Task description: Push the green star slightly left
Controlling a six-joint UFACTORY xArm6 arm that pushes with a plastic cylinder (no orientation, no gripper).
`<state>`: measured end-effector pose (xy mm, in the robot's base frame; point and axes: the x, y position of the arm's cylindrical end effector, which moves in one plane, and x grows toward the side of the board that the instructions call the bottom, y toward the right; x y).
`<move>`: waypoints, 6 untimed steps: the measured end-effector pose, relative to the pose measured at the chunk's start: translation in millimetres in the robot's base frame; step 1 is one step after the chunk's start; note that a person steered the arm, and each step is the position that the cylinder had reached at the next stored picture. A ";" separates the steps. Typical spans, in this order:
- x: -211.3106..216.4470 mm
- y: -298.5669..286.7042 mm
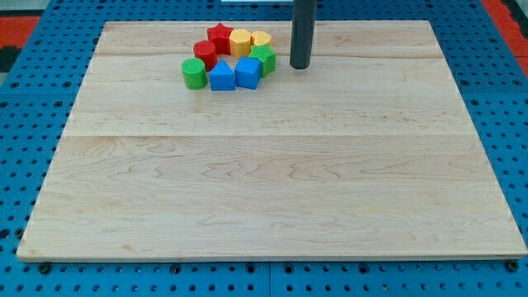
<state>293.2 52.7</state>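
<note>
My tip [299,67] sits on the bench [272,190] just right of the green star [264,58], so a leftward nudge looks lined up. No fingers here, just a bare rod. The star looks partly hidden by the blue blocks [235,74], wedged in the cluster's right edge.

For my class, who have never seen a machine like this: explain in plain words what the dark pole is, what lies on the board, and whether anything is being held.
One camera looks down at a wooden board on a blue pegboard. The dark pole is a robot arm's pushing rod; its tip slides along the board. It has no jaws, so nothing is held. Eight small blocks cluster near the view's top. The tip stands just to the view's right of the green star, apart from it. Beside the star are two blue blocks, two yellow, two red and a green cylinder.
</note>
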 end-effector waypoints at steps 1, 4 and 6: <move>-3.3 -4.5; -3.5 -25.7; -5.6 -36.8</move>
